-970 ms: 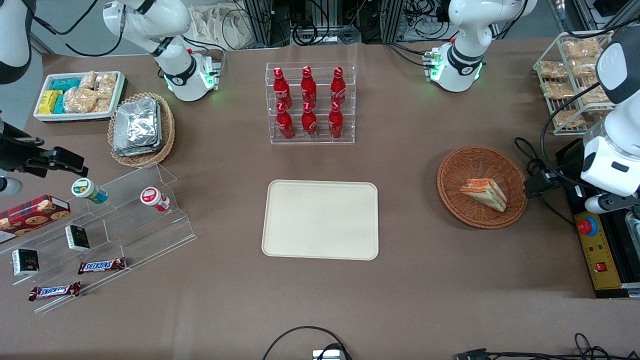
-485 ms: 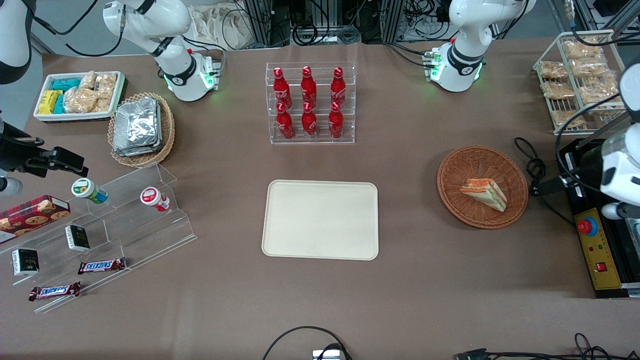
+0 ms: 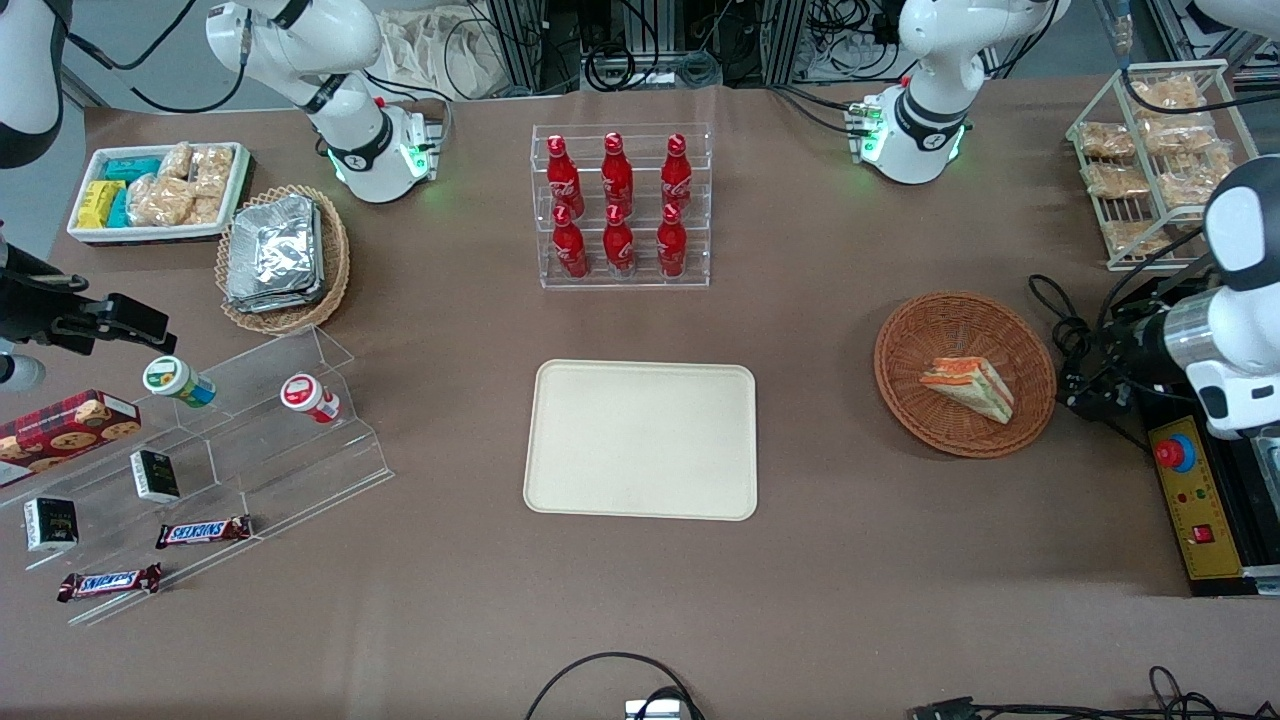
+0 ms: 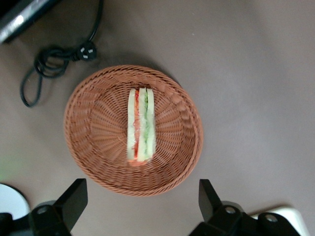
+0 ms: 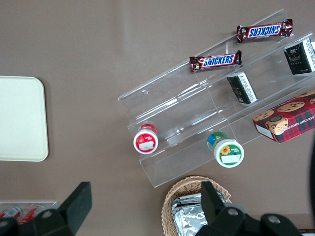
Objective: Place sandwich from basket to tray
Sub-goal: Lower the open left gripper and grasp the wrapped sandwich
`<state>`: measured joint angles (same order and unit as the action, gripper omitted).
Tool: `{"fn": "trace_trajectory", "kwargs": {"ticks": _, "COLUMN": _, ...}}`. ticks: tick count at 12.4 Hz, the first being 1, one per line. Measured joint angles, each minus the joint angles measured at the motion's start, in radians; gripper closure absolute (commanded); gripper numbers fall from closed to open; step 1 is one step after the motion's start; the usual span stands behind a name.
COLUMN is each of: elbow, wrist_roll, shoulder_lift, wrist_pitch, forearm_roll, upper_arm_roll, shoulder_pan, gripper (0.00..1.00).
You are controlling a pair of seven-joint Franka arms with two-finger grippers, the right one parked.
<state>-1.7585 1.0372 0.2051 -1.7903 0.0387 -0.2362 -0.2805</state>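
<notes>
Left wrist view: pincer (image 4: 140,206) (fingers spread) above basket (image 4: 93,128).

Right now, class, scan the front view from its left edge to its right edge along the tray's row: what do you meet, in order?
Red-lidded cup → tray → basket holding the sandwich → open gripper → yellow control box.

Even, bright overhead light fills the scene. The basket (image 4: 133,130) casts only a soft, short shadow onto the table (image 3: 850,560). Foil packets (image 3: 272,254) show mild glare. The gripper (image 4: 142,206), spread wide beside the basket, looks dark and slightly blurred.
</notes>
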Motion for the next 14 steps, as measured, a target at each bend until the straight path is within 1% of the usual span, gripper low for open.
{"fn": "trace_trajectory", "kwargs": {"ticks": 4, "elbow": -0.246, "wrist_roll": 0.21, "shoulder_lift": 0.001, "wrist_pitch": -0.292, "forearm_roll": 0.002, "upper_arm_roll": 0.0, "shoulder_pan": 0.0, "gripper": 0.0}}
{"fn": "trace_trajectory", "kwargs": {"ticks": 7, "elbow": -0.387, "wrist_roll": 0.254, "shoulder_lift": -0.001, "wrist_pitch": -0.433, "forearm_roll": 0.006, "upper_arm_roll": -0.002, "shoulder_pan": 0.0, "gripper": 0.0}}
{"fn": "trace_trajectory", "kwargs": {"ticks": 9, "elbow": -0.423, "wrist_roll": 0.277, "shoulder_lift": -0.003, "wrist_pitch": -0.461, "forearm_roll": 0.006, "upper_arm_roll": -0.008, "shoulder_pan": 0.004, "gripper": 0.0}}
{"fn": "trace_trajectory", "kwargs": {"ticks": 14, "elbow": -0.45, "wrist_roll": 0.275, "shoulder_lift": -0.007, "wrist_pitch": -0.492, "forearm_roll": 0.004, "upper_arm_roll": -0.017, "shoulder_pan": 0.038, "gripper": 0.0}}
